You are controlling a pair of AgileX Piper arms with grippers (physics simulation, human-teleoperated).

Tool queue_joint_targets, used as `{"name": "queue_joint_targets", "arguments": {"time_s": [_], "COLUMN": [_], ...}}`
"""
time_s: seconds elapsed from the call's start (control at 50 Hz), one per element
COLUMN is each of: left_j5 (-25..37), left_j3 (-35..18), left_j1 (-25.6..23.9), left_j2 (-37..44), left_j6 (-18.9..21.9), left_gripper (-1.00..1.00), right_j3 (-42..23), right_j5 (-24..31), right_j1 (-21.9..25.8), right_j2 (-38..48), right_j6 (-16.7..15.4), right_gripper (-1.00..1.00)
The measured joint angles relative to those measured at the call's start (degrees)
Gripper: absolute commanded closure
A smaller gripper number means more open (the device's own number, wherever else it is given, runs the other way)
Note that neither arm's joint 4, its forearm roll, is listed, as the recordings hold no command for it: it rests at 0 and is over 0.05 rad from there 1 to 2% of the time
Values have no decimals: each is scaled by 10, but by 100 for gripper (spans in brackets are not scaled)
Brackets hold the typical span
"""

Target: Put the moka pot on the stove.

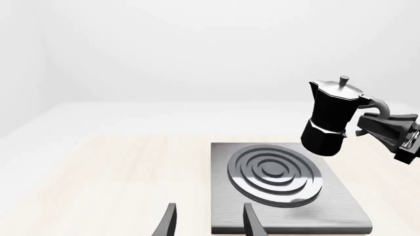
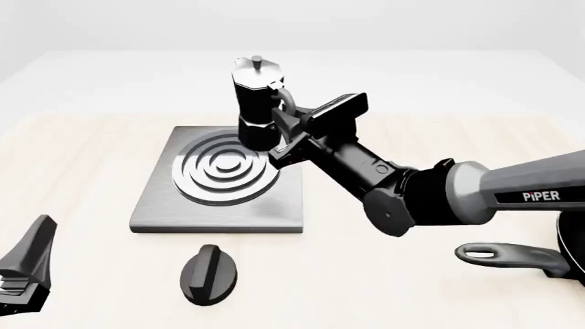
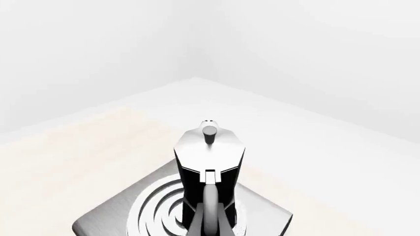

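progress: moka pot (image 2: 257,103) lifted, airborne, tilted, over far-right part of stove (image 2: 155,205); not set down yet
left to do: judged, lower it onto burner rings (image 2: 225,168), level it, let go
right gripper (image 2: 290,127): pinching the pot's handle
left gripper (image 1: 208,221): fingers spread, holding nothing, low near stove's near edge
left wrist view only: clear gap under pot base (image 1: 321,140), pot leans
front view only: black knob (image 2: 208,273) near stove's front edge, pan handle (image 2: 507,255) at right
right wrist view: lid knob (image 3: 209,131), rings below; own fingertips not shown
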Motion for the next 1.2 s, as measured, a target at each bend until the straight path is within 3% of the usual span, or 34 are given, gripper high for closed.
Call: {"name": "queue_joint_targets", "arguments": {"time_s": [1.2], "left_j5": [0], "left_j3": [0], "left_j1": [0], "left_j2": [0], "left_j6": [0], "left_gripper": [-100], "right_j3": [-152], "right_j5": [19], "right_j1": [33], "right_j2": [161], "right_j6": [17], "right_gripper": [100]}}
